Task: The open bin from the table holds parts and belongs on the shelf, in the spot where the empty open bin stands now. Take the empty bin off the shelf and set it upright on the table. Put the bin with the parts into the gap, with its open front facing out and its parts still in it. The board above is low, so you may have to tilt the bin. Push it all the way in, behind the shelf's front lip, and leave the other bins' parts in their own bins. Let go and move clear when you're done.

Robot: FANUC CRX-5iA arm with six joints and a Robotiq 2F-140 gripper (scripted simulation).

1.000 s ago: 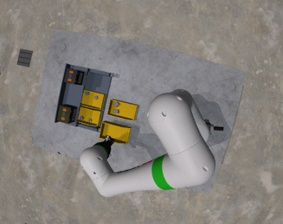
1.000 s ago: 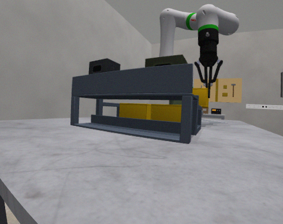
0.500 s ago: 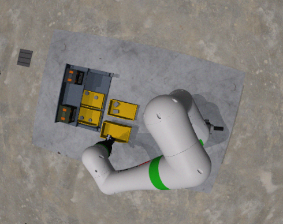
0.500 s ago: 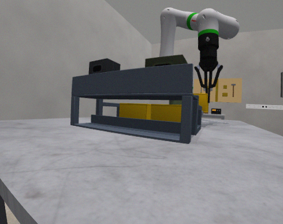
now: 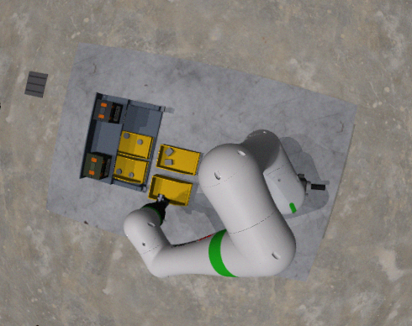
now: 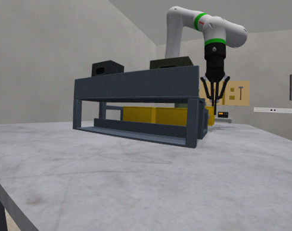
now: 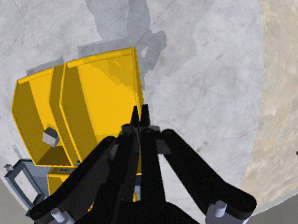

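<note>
My gripper [image 5: 161, 197] [image 6: 214, 113] [image 7: 142, 114] is shut on the near side wall of the empty yellow bin [image 5: 178, 192] [image 6: 211, 119] [image 7: 107, 95]. The empty bin is upright, low over or on the table; contact with the table is unclear. The bin with parts [image 5: 186, 163] [image 7: 34, 102] stands right beside it on the table, with grey parts [image 5: 169, 161] [image 7: 50, 136] inside. The blue-grey shelf [image 6: 135, 87] [image 5: 142, 118] has a gap at its far end in the top view, beside two shelf bins [image 5: 141, 147] [image 5: 137, 173] that hold grey parts.
The upper board [image 5: 107, 136] sits low above the bins' rear. On it stand a dark box [image 5: 115, 113] [image 6: 108, 68] and a green box [image 5: 94, 165] [image 6: 171, 63]. The shelf's end posts stand near the empty bin. My upper arm spans above the table near both table bins.
</note>
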